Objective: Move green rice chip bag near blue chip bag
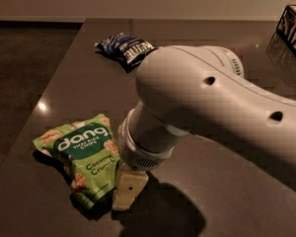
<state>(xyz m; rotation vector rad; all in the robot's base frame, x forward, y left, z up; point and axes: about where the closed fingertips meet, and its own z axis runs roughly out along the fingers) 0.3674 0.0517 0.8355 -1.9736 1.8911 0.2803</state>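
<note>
Obs., single camera view.

- Bench (237, 201): dark, glossy top. Left edge runs diagonally from the far-left corner down toward the near-left corner. A small glare spot (42, 106) sits on the top close to the left edge.
- Green bag (86, 154): lies flat, label up, "dang" and "Coconut Crunch" legible. It is near the left edge, toward the near-left corner. Its long axis is tilted, with the top end pointing at the left edge and the bottom end toward the near edge.
- Blue bag (128, 47): crumpled, lying flat close to the far edge, toward the far-left corner. It is well apart from the green bag, with bare bench top between the two.
- Arm (207, 98): large white housing, enters from the right edge and crosses the middle of the bench. It hides part of the blue bag's right end. The wrist (140, 149) points down.
- Gripper (127, 194): cream-coloured, low over the bench, just beside the green bag's right lower edge. Cannot tell whether it touches the bag. Open or closed: cannot tell, since only one side of it shows below the wrist. It casts a dark shadow (163, 216) on the bench to its right.
- Wire basket (293, 26): black, at the far-right corner, cut off by the frame.
</note>
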